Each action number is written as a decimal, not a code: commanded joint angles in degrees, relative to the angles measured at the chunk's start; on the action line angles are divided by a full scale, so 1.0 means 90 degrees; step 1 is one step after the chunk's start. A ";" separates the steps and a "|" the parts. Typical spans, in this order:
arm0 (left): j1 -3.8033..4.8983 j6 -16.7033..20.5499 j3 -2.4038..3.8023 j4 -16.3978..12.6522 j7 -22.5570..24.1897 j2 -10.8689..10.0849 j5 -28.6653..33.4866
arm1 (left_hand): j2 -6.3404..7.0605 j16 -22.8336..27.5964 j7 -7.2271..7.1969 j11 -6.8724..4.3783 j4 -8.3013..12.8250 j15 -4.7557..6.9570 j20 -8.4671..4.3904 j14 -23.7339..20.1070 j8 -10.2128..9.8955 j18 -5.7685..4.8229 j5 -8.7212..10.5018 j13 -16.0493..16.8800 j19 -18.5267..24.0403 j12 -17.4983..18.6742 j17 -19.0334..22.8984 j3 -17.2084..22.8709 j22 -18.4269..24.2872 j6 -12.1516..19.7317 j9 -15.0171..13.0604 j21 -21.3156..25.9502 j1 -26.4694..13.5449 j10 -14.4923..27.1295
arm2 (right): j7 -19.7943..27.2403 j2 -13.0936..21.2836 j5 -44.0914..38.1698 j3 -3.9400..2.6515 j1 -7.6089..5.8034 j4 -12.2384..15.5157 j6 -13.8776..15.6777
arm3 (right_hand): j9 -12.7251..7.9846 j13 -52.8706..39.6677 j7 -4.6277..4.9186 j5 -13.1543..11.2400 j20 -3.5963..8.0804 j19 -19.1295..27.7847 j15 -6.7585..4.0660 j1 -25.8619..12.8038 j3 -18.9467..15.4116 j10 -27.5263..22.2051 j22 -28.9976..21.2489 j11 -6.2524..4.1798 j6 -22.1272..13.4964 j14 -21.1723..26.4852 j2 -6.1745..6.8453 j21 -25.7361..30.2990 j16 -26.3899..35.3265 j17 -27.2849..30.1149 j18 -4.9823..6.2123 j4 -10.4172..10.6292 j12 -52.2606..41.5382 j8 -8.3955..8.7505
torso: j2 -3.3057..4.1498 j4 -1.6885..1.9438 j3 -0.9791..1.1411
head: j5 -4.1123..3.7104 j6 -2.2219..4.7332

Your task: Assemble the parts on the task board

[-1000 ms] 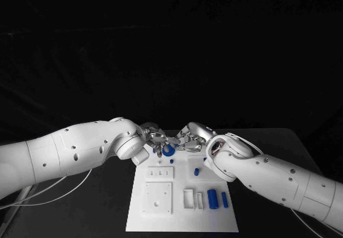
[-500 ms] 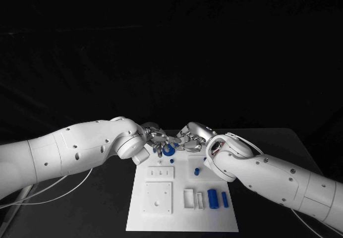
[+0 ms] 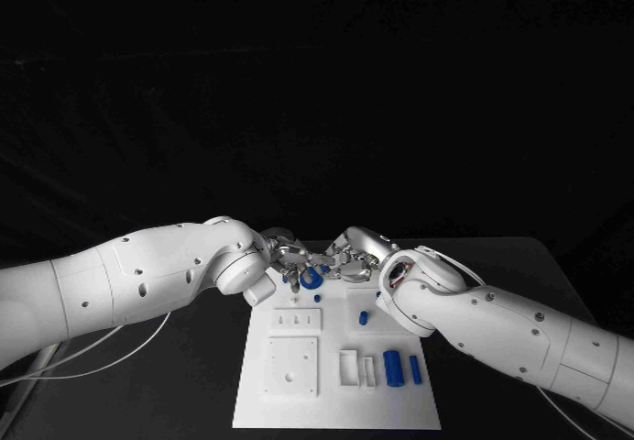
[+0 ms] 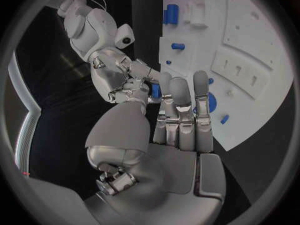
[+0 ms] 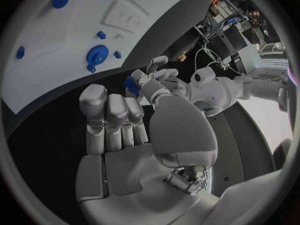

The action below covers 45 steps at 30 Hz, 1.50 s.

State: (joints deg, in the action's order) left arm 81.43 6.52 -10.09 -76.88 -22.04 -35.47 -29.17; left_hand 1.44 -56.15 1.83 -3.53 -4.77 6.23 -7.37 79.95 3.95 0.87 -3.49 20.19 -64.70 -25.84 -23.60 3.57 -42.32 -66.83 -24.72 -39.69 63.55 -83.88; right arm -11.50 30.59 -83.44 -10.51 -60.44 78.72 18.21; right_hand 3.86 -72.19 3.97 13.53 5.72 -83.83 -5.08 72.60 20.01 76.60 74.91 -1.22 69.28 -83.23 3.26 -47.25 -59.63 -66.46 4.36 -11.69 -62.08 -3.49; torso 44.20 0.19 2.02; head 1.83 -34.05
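- Task board (image 3: 337, 403): white plate, centre of the black table (image 3: 185, 385), long edge running away from the robot
- Left hand (image 3: 286, 259) and right hand (image 3: 346, 260): meeting fingertip to fingertip above the board's far end; together they screen that end in the head view
- Blue part (image 4: 155, 90): small piece pinched between the fingers of both hands
- Blue disc (image 3: 311, 281): flat on the board, just below the hands
- Blue cylinders (image 3: 392, 367): near right of the board, beside white blocks (image 3: 349, 367)
- White cables (image 3: 92, 353): trailing under the left arm
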 commanded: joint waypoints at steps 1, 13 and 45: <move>0.0006 -0.0233 0.0009 -0.0041 0.0101 0.0042 -0.0050 | 0.0019 -0.0025 0.0005 0.0009 -0.0006 0.0017 -0.0003 -0.0042 -0.0024 -0.0021 0.0015 0.0006 -0.0020 0.0020 0.0013 0.0009 -0.0018 -0.0020 -0.0009 0.0031 0.0045 -0.0294 | 0.0046 -0.0031 -0.0054 0.0005 -0.0001 0.0021 -0.0075 | 0.0008 -0.0010 -0.0007 -0.0023 0.0041 -0.0134 0.0002 -0.0014 -0.0009 0.0011 0.0638 -0.0028 0.0040 -0.0023 -0.0031 0.0007 -0.0036 -0.0005 0.0012 0.0022 -0.0003 -0.0015 | 0.0004 0.0010 0.0003 | -0.0001 -0.0014; 0.0007 -0.0285 0.0009 -0.0016 0.0067 0.0051 -0.0146 | -0.0537 -0.0052 -0.0029 -0.0011 0.0584 0.0031 -0.0019 -0.0038 -0.0027 -0.0030 -0.0321 0.0010 -0.0048 0.0010 0.0007 -0.0198 -0.0156 -0.0035 0.0081 0.0104 0.0255 -0.0295 | 0.0030 -0.0030 -0.0058 0.0010 0.0000 0.0074 -0.0064 | 0.0007 -0.0014 -0.0008 -0.0009 0.0043 -0.0142 0.0001 -0.0012 -0.0012 0.0014 0.0644 -0.0030 0.0038 -0.0025 -0.0034 -0.0021 -0.0039 -0.0013 0.0009 0.0015 -0.0005 -0.0013 | -0.0001 0.0006 0.0004 | 0.0007 -0.0022; 0.0007 -0.0042 0.0009 -0.0029 0.0151 0.0047 -0.0133 | -0.0561 -0.0115 -0.0157 -0.0050 0.1676 0.0081 -0.0060 -0.0009 0.0039 0.0013 -0.0507 -0.0045 -0.0023 -0.0136 -0.0043 0.2286 -0.0592 -0.0403 -0.0774 0.0081 0.0069 -0.0309 | 0.0006 -0.0031 -0.0049 0.0030 0.0017 0.0028 -0.0121 | -0.0004 0.0030 0.0011 -0.0024 0.0037 -0.0137 0.0009 -0.0046 -0.0038 -0.0035 0.0642 -0.0022 -0.0058 -0.0012 0.0001 -0.0008 0.0029 0.0033 0.0009 0.0043 0.0074 -0.0006 | 0.0002 0.0017 0.0007 | -0.0008 -0.0049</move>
State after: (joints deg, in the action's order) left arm 81.43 5.74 -10.07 -76.94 -21.79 -35.27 -30.37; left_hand -4.08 -56.98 2.90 -3.58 5.35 6.57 -7.58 79.85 3.73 0.87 -7.80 19.82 -64.92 -26.92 -23.94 18.98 -47.57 -67.45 -26.04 -39.25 64.08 -84.12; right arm -12.22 30.51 -83.67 -10.29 -60.37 78.86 17.88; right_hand 3.83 -71.99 3.87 13.47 5.72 -83.83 -5.06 72.31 19.74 76.60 74.91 -1.22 68.96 -83.21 3.58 -47.57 -59.63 -66.22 4.36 -11.60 -61.60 -3.40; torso 44.22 0.32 2.05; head 1.76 -34.49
